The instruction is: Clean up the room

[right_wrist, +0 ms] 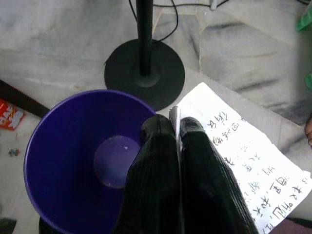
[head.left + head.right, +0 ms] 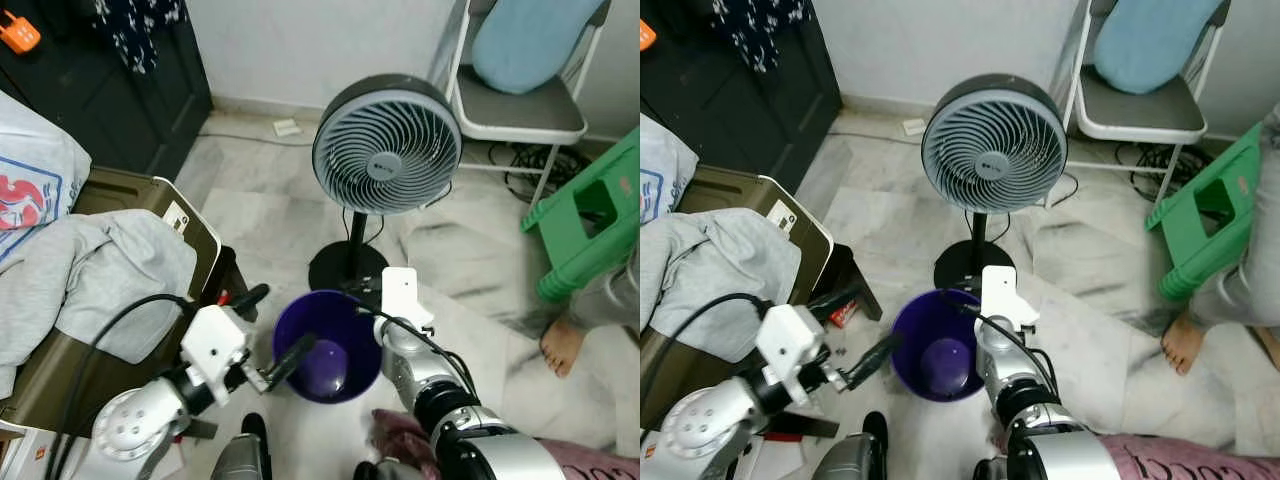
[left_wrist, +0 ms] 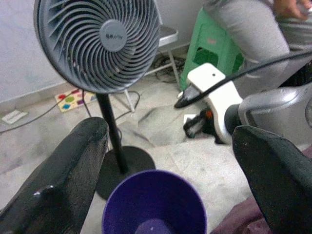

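Note:
A purple bin (image 2: 330, 370) stands on the marble floor right in front of me, with nothing visible inside it. My right gripper (image 1: 174, 122) is shut on a white sheet of paper (image 1: 243, 165) with handwritten characters, and holds it over the bin's rim (image 1: 73, 161) on the side near the fan's base. My left gripper (image 2: 275, 328) is open beside the bin's left edge, one finger (image 2: 295, 355) reaching over the rim; the left wrist view has the bin (image 3: 151, 204) between its two spread fingers.
A standing fan (image 2: 386, 145) rises just behind the bin. A green stool (image 2: 590, 215), a folding chair (image 2: 520, 110) and a person's bare foot (image 2: 562, 345) are to the right. Grey clothes (image 2: 110, 270) lie on an olive box at left. A red packet (image 1: 10, 116) lies on the floor.

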